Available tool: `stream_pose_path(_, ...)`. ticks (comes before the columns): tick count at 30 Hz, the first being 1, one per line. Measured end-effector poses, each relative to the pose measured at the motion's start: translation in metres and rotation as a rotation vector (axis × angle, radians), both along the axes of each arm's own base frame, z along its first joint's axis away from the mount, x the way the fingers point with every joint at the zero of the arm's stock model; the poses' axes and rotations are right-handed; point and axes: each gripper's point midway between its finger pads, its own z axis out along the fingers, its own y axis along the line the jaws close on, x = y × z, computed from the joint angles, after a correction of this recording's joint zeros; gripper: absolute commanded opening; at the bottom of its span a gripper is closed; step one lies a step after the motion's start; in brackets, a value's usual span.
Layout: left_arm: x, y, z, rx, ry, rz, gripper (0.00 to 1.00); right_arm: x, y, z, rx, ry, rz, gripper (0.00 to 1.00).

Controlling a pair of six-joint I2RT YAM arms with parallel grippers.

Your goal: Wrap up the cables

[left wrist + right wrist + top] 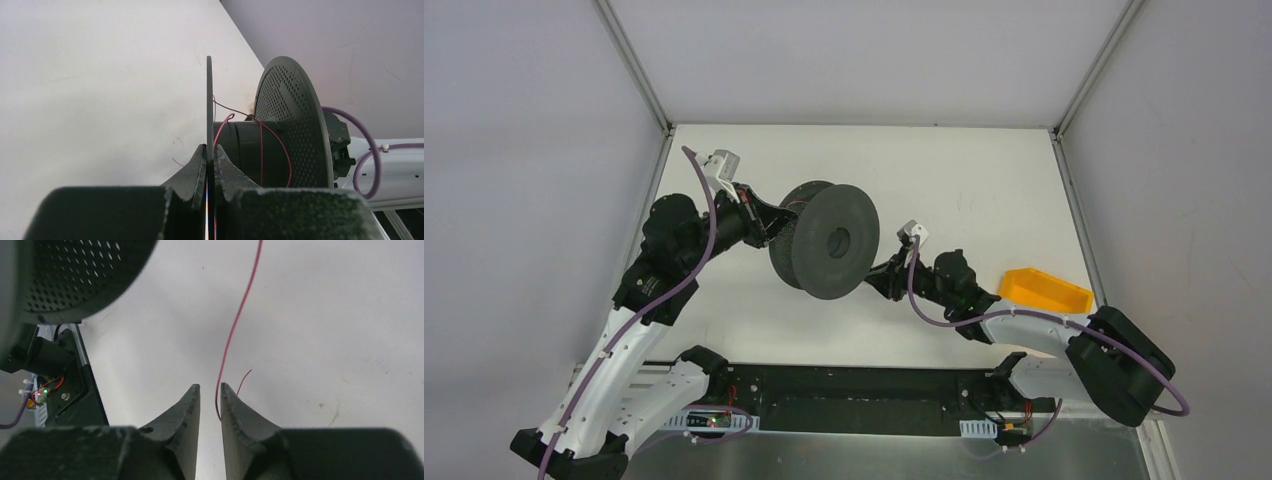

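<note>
Left hand [210, 148] clamped on spool flange [209, 100], cable [260, 145] loops on core [240, 150], right hand [210, 386] ajar

Spool [829, 243]: dark grey matt plastic, flange finely perforated. Jaws: black plastic, rough, grainy, matt. Wire [235, 325]: thin red-pink strand, smooth, slightly glossy. Surface [984, 190]: white, matt, smooth with faint scuffs. Bin [1044, 290]: orange plastic, smooth. Hoses [372, 145]: purple, smooth sheath
</note>
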Motion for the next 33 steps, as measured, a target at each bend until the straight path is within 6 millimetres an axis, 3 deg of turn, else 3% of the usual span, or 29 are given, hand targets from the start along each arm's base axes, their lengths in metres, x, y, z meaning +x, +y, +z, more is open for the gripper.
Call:
stream_pose_path(3, 0.002, 0.000, 0.001, -0.013, 0.001, 0.011, 0.00, -0.002, -0.001, -0.012, -0.002, 0.030, -0.013, 0.08)
stream_pose_path(9, 0.007, 0.004, 0.001, -0.031, 0.004, 0.052, 0.00, -0.005, -0.002, -0.019, 0.014, 0.066, -0.043, 0.08)
stream_pose_path(13, 0.013, 0.008, 0.000, -0.054, 0.010, 0.096, 0.00, -0.011, 0.002, -0.019, 0.017, 0.073, -0.043, 0.00)
stream_pose_path(17, 0.020, 0.011, 0.000, -0.092, 0.013, 0.138, 0.00, -0.019, 0.006, -0.015, 0.037, 0.084, -0.034, 0.00)
stream_pose_path(25, 0.033, 0.019, -0.002, -0.158, 0.016, 0.226, 0.00, -0.051, 0.026, 0.019, 0.102, 0.086, 0.051, 0.00)
stream_pose_path(30, 0.040, 0.025, -0.004, -0.149, 0.013, 0.275, 0.00, -0.066, 0.047, 0.050, 0.061, 0.040, 0.082, 0.00)
stream_pose_path(33, 0.047, 0.031, -0.015, -0.101, 0.026, 0.313, 0.00, -0.068, 0.055, 0.065, 0.003, 0.019, 0.071, 0.00)
